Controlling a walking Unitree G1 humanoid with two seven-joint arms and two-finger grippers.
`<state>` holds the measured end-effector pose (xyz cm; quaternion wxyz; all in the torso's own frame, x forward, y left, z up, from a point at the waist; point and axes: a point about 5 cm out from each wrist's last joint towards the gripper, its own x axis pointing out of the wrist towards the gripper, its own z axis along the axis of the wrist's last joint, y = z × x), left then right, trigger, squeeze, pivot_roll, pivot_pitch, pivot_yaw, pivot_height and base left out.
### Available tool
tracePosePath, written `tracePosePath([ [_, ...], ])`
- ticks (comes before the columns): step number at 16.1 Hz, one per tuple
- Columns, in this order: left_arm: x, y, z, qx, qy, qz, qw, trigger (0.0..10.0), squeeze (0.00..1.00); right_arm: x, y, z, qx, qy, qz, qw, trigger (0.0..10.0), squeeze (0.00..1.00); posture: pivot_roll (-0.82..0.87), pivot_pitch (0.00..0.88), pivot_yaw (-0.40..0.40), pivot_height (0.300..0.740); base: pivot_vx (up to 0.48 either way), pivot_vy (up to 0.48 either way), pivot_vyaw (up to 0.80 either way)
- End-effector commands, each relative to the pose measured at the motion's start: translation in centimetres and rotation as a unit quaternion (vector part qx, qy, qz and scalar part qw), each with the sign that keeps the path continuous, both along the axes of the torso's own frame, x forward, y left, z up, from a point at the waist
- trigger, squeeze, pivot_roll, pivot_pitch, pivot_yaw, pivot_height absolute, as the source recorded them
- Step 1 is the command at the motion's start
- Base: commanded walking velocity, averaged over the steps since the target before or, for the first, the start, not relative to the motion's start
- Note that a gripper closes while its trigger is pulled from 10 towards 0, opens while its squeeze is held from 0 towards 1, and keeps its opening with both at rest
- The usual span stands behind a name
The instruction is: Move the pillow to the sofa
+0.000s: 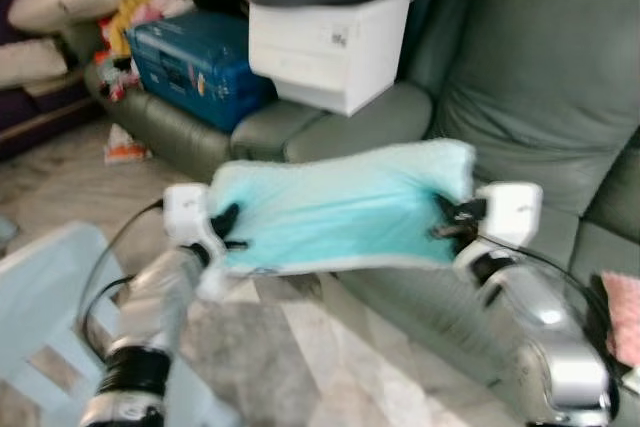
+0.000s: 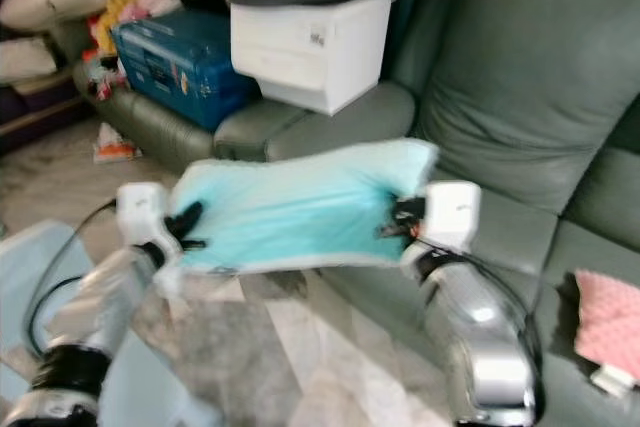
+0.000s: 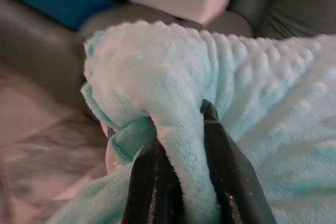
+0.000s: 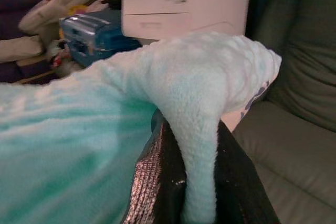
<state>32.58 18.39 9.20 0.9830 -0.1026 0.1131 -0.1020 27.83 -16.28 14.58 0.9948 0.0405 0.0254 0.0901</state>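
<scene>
— So where's the pillow [image 1: 340, 209] now?

— Up in the air, just in front of the sofa [image 1: 540, 117], slung between both arms. Left gripper [image 1: 222, 227] has one end, right gripper [image 1: 450, 219] the other, and each set of jaws is clamped shut on a pinch of the fluffy cover.

— Looks secure?

— Not very, I'd say. They're holding only folds of fabric at the edges, so if the arms pull apart or one lets go first, a fold could slide out and the thing would drop to the floor [image 1: 300, 347] short of the sofa.

— Room to put it down?

— On the seat right of the white box [image 1: 325, 47], yes. That box and the blue case [image 1: 195, 62] crowd the sofa's far end, so drifting that way risks a knock.
</scene>
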Motion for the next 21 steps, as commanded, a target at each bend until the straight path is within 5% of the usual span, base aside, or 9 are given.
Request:
tracePosePath([
  [1, 0.22, -0.57, 0.50, -0.002, -0.014, -0.006, 1.000, 10.0, 0.00, 0.11, -0.93, 0.85, -0.009, -0.017, -0.021, 1.000, 10.0, 0.00, -0.19, 0.000, 0.043, 0.740, 0.000, 0.000, -0.80],
  [21, 0.17, -0.98, 0.71, -0.009, -0.030, -0.012, 0.999, 10.0, 0.00, -0.06, -0.90, 0.79, -0.009, -0.014, -0.024, 1.000, 10.0, 0.00, -0.19, 0.000, 0.048, 0.740, 0.000, 0.000, -0.80],
])
